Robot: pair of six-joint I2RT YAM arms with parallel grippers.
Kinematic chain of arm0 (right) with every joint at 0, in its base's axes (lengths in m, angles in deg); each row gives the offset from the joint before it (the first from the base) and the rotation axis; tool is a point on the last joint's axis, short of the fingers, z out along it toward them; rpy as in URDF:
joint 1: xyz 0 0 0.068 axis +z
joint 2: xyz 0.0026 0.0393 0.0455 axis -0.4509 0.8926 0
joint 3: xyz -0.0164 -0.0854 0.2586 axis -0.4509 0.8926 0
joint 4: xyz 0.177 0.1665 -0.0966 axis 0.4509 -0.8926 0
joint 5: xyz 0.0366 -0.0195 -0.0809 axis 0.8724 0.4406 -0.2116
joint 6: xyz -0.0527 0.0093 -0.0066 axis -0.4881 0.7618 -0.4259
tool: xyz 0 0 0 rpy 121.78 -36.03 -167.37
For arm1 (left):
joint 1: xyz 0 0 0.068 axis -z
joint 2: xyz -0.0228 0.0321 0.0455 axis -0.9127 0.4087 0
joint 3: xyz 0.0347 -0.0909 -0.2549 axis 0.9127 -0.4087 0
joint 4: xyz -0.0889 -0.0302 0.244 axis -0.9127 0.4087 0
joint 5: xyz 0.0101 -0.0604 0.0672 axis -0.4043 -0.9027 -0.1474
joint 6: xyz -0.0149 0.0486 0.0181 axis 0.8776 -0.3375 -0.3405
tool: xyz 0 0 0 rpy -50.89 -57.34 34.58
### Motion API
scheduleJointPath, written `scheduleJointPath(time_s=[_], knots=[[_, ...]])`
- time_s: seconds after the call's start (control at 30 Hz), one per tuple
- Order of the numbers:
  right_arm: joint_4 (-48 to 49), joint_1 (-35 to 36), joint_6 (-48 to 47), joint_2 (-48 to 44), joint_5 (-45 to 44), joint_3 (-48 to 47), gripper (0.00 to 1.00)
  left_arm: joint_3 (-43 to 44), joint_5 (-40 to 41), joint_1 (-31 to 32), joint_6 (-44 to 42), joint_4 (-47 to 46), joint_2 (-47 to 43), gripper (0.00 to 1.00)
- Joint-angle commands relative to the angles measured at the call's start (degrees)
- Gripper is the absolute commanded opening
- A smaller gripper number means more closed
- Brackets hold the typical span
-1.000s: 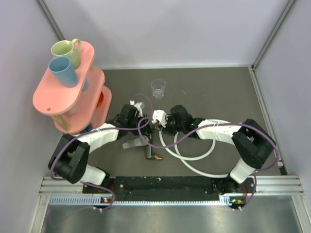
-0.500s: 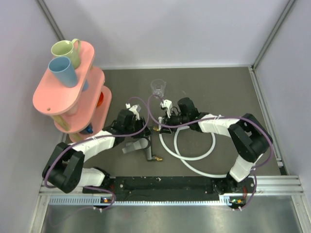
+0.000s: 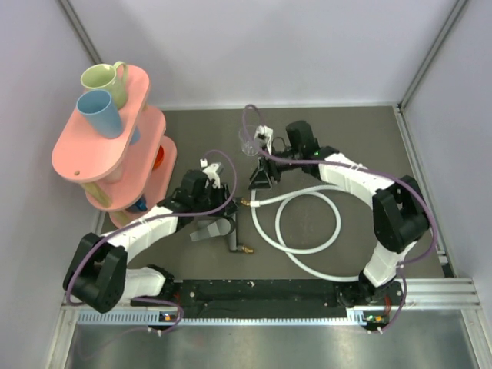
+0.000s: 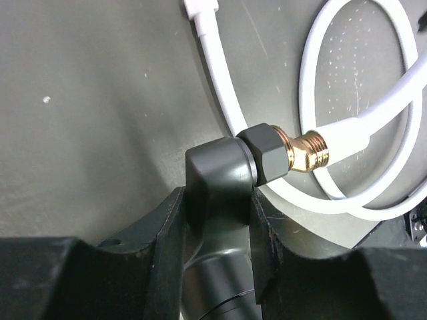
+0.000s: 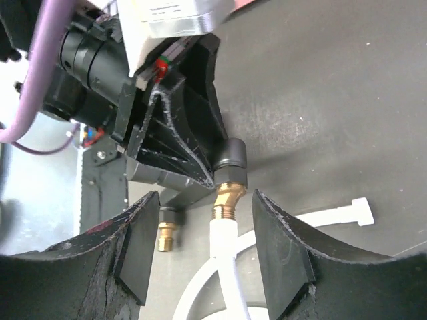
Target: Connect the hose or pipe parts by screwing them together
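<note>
1. Top view: left gripper (image 3: 221,209) clamps the black T-fitting (image 3: 232,231) at frame centre. White hose (image 3: 305,251) loops to its right. Right gripper (image 3: 261,175) is spread and empty.
2. Left wrist: rigid fitting pinched at the body; hose sits on the brass thread (image 4: 308,148).
3. Right wrist: jaws wide either side of the brass thread, not touching it. Hose looks light and floppy, so grab the stiff end.

Clear cup (image 3: 250,143) beside right gripper (image 3: 260,177), white hose (image 3: 309,250) loops nearer, pink rack (image 3: 84,157) left; bare mat (image 3: 369,129) far right.
</note>
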Motion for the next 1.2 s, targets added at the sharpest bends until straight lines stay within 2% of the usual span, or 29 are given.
scheduleJointPath(time_s=[0.0, 0.43, 0.67, 0.8, 0.9, 0.93, 0.97, 1.0, 1.17], knots=[[-10.55, -2.58, 7.93, 4.18, 9.14, -4.91, 0.56, 0.31, -3.18, -0.9, -3.43, -8.54, -6.03, 0.0], [-17.75, -1.88, 3.19, 8.74, 12.93, -4.46, 0.6, -0.57, -6.26, -1.78, -2.81, -12.06, -6.57, 0.0], [-20.75, -0.21, 1.42, 11.82, 9.42, -7.36, 0.54, -0.13, -6.88, -1.87, -2.73, -12.32, -6.04, 0.0], [-20.57, 0.14, 1.07, 11.56, 6.17, -8.24, 0.42, -0.13, -7.49, -2.13, -2.38, -12.59, -5.87, 0.0], [-19.96, 0.32, 0.63, 11.21, 6.15, -8.42, 0.28, -0.4, -8.98, -2.74, -1.41, -13.64, -5.51, 0.0], [-19.78, 0.41, 0.55, 11.04, 6.94, -8.42, 0.17, -0.48, -9.68, -3.01, -1.06, -13.9, -5.43, 0.0], [-19.78, 0.84, 0.37, 10.95, 7.12, -8.33, 0.11, -0.48, -9.86, -3.18, -0.53, -14.34, -5.16, 0.0], [-19.78, 1.11, 0.11, 10.77, 7.04, -8.25, 0.01, -0.4, -10.3, -3.36, -0.18, -14.26, -4.9, 0.0], [-18.82, 3.21, -5.25, 7.52, 2.56, -5.53, 0.0, 1.71, -14.68, -3.98, 2.19, -12.15, -1.66, 0.0]])
